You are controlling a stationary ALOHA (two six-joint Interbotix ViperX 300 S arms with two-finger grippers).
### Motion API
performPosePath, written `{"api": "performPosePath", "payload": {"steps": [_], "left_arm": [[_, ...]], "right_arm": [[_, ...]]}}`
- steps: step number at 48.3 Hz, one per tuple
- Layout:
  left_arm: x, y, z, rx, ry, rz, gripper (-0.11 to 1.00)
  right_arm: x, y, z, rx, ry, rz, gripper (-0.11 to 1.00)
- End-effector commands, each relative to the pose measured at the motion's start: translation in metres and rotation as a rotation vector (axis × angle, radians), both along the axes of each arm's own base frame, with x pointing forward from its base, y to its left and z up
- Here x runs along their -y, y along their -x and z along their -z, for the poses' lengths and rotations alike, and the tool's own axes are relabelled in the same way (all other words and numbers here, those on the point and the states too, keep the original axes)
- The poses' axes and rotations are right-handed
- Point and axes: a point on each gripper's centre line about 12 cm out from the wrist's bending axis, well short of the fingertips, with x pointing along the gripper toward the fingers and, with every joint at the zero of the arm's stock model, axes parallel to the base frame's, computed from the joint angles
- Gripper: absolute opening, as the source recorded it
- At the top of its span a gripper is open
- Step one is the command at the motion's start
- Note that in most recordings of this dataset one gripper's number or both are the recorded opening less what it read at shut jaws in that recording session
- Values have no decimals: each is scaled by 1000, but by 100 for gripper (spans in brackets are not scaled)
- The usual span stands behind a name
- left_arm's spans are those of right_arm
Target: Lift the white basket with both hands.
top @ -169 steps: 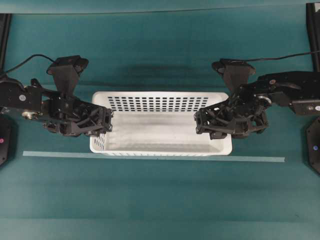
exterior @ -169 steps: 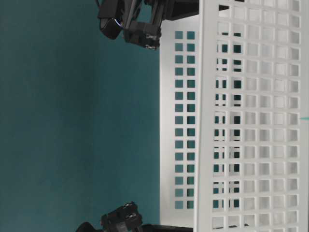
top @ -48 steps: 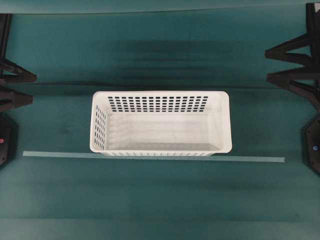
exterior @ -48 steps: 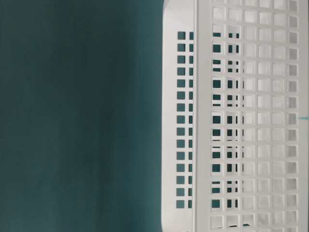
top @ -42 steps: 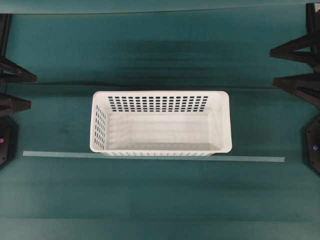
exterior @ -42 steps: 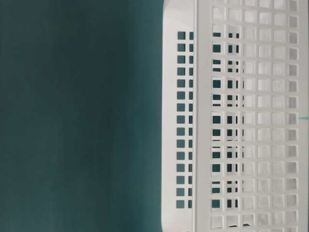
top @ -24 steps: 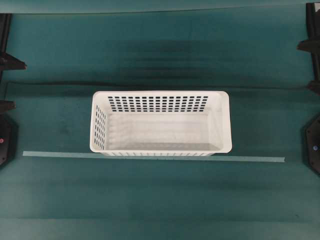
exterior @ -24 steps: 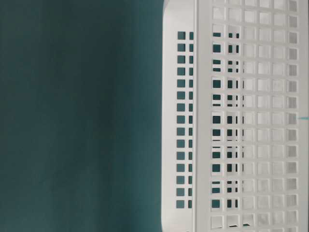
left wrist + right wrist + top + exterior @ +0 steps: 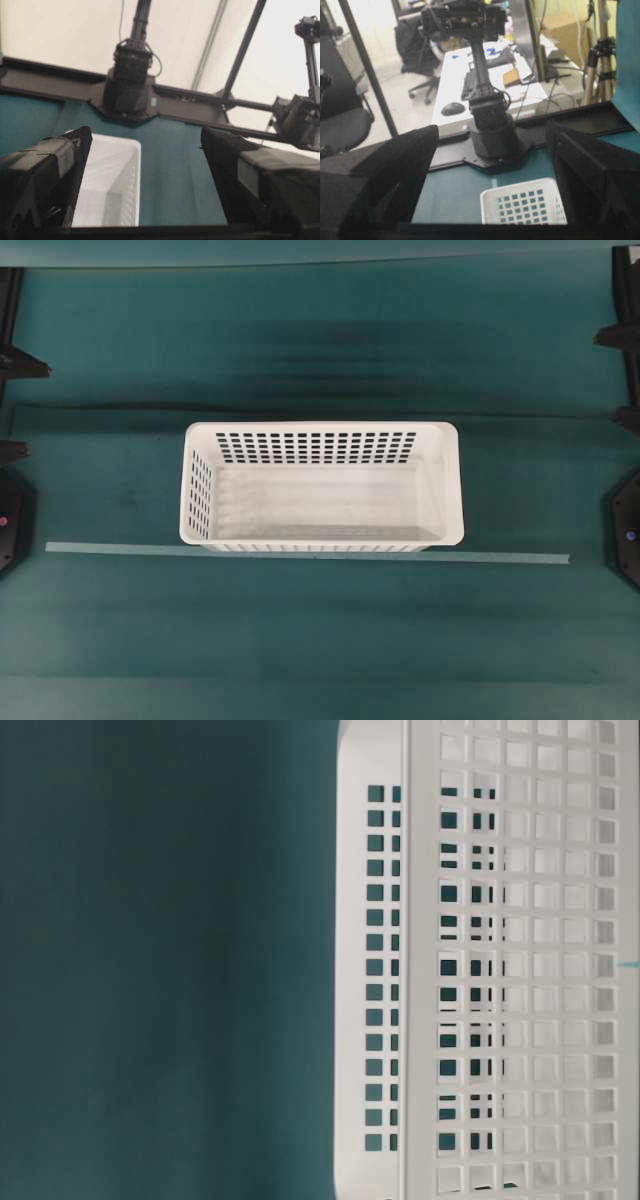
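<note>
The white basket (image 9: 322, 486) stands on the green table, empty, near the middle of the overhead view. It fills the right of the table-level view (image 9: 480, 970). My left gripper (image 9: 12, 408) is raised high at the left edge, only its fingertips showing, far from the basket. My right gripper (image 9: 628, 377) is likewise at the right edge. In the left wrist view the left gripper (image 9: 145, 135) is open and empty, with the basket (image 9: 112, 185) far ahead. In the right wrist view the right gripper (image 9: 492, 129) is open and empty, with the basket's end wall (image 9: 522, 207) below.
A pale tape strip (image 9: 300, 554) runs along the basket's near side. Flat black hexagonal plates lie at the left edge (image 9: 8, 520) and right edge (image 9: 628, 535). A dark line (image 9: 120, 406) lies behind the basket. The opposite arm's base shows in each wrist view (image 9: 129, 90) (image 9: 492, 135).
Both grippers, at the basket's ends 3.5 s ago, have let go and risen high above the table. The basket stands where it was.
</note>
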Motion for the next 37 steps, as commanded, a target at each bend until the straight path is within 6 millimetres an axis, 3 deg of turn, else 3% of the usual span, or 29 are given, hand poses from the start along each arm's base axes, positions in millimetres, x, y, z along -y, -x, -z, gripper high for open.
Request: {"api": "performPosePath", "payload": {"steps": [1, 37], "left_arm": [[0, -3, -4, 8, 0, 1, 92], [1, -1, 7, -8, 3, 3, 92]], "right_arm": [[0, -2, -2, 3, 2, 0, 88], [0, 5, 13, -15, -7, 2, 88]]}}
